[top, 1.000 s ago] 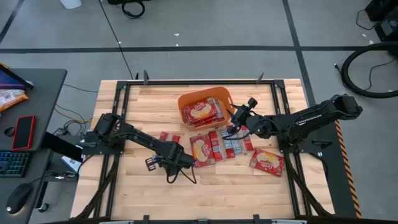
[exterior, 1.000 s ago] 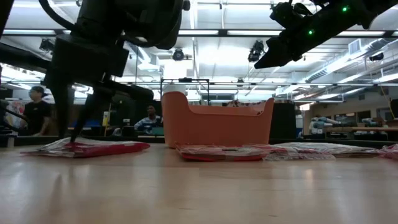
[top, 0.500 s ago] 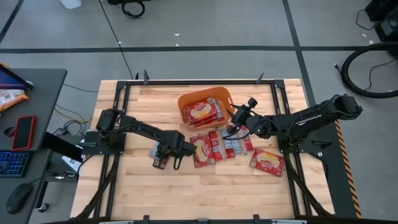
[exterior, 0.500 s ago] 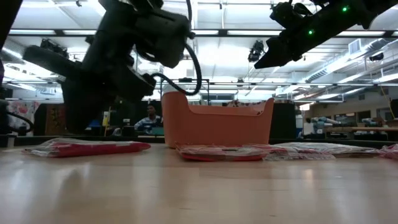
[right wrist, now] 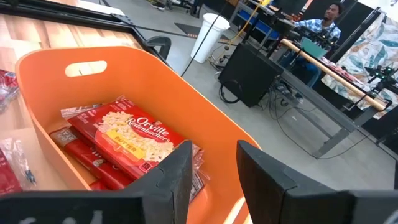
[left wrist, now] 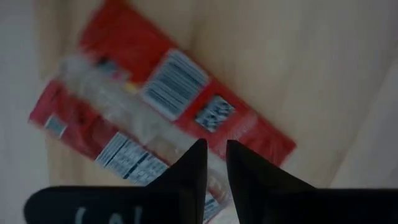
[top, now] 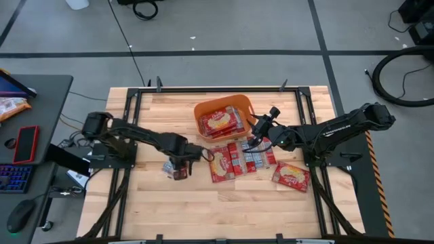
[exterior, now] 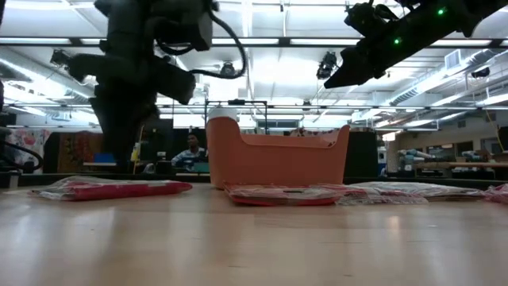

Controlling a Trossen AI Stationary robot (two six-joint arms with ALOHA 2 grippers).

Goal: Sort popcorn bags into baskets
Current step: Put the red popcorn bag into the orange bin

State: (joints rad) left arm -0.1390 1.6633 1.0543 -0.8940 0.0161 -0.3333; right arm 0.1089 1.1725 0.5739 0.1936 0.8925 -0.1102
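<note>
A red popcorn bag (left wrist: 168, 93) lies flat on the wood with its barcode side up; it also shows in the low view (exterior: 111, 188). My left gripper (top: 176, 167) points down over its middle, fingertips (left wrist: 215, 152) almost together. The orange basket (top: 203, 108) holds popcorn bags (right wrist: 134, 134). My right gripper (top: 256, 133) hangs open and empty above the basket's right near rim (right wrist: 214, 124), high above the table in the low view (exterior: 333, 79). Several more bags (top: 227, 161) lie flat in front of the basket, and one (top: 291, 176) lies apart to the right. My left gripper stands over the middle of the bag's back side (left wrist: 186, 134), fingers pointing down from above. The bag lies flat on the table. I cannot tell whether the fingertips touch it.
A grey desk (top: 47, 88) to the left of the table holds a keyboard, a phone and an orange snack bag (top: 10, 107). Bare wood lies along the near edge (top: 224, 210). People sit in the room beyond the table (exterior: 190, 151).
My left arm has swung its elbow toward the table's left edge. Its gripper has turned about and shifted a little toward the far edge, over the lone bag. The bag has stayed where it was.
</note>
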